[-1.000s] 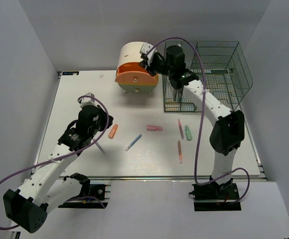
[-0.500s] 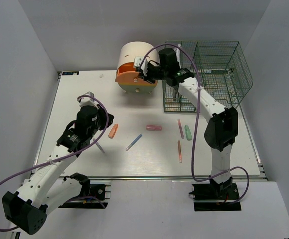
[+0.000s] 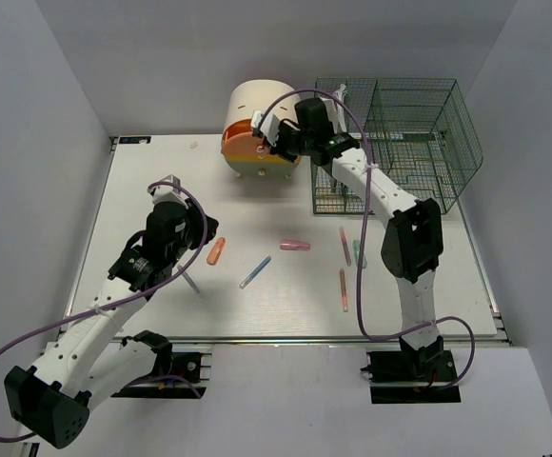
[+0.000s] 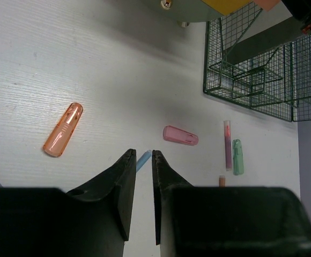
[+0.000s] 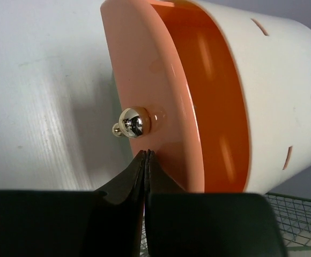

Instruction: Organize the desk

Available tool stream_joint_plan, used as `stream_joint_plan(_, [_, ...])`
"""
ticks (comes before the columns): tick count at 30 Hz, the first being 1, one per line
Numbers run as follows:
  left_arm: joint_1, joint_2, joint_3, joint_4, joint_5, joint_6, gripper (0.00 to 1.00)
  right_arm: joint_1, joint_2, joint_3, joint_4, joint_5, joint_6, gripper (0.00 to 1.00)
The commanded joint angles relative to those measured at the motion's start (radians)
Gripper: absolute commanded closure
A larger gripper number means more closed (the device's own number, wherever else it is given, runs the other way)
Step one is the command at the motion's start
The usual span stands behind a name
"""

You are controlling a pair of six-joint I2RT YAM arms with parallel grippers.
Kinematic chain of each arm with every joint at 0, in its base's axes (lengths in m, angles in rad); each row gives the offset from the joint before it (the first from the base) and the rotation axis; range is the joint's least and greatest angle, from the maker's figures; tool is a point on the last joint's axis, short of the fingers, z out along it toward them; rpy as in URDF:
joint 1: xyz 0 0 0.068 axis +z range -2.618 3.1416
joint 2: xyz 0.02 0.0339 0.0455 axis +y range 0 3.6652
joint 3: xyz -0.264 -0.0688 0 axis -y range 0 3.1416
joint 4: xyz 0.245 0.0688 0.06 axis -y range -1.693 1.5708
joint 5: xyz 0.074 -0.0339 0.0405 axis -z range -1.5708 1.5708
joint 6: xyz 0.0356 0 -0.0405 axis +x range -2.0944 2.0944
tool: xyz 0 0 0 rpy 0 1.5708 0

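The desk point(image 3: 152, 171) is seen spread across the middle of the top view, with both arm bases set at its near edge. At the left, the left gripper point(image 4: 143, 154) is held above the tabletop, its fingers drawn close with a slim gap between them and nothing grasped. An orange capsule point(image 3: 216, 250) is found just beside it, and a blue pen point(image 3: 255, 271) lies a little further right. At the far edge, a rounded drawer box point(image 3: 257, 109) is seen, its peach drawer front standing out from the cream shell so that the orange inside is shown. The right gripper point(image 5: 146, 153) is placed at that front, just below the shiny knob point(image 5: 134, 122), with its fingers pressed together and nothing between them. A pink capsule point(image 3: 295, 245) lies at mid-desk. Further right, 3 items are grouped: a pink pen point(image 3: 345, 245), a green capsule point(image 4: 237, 157) and an orange pen point(image 3: 343, 289). A green wire organizer point(image 3: 419, 124) is set at the far right corner.
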Motion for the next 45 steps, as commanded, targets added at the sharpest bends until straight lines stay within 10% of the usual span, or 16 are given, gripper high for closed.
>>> stream_joint_plan(1, [0.004,-0.005,0.015,0.027,0.009,0.010,0.71,0.006,0.020,0.046,0.105,0.092,0.031,1.00])
stream_joint_plan(33, [0.004,0.039,0.043,0.065,0.068,0.035,0.65,0.001,0.094,0.086,0.212,0.223,0.039,1.00])
stream_joint_plan(40, [0.004,0.096,0.041,0.154,0.120,0.058,0.50,-0.020,-0.070,-0.012,0.090,-0.189,0.124,1.00])
stream_joint_plan(45, [0.013,0.212,0.032,0.300,0.189,0.026,0.44,-0.019,-0.277,-0.224,0.106,-0.391,0.352,0.59])
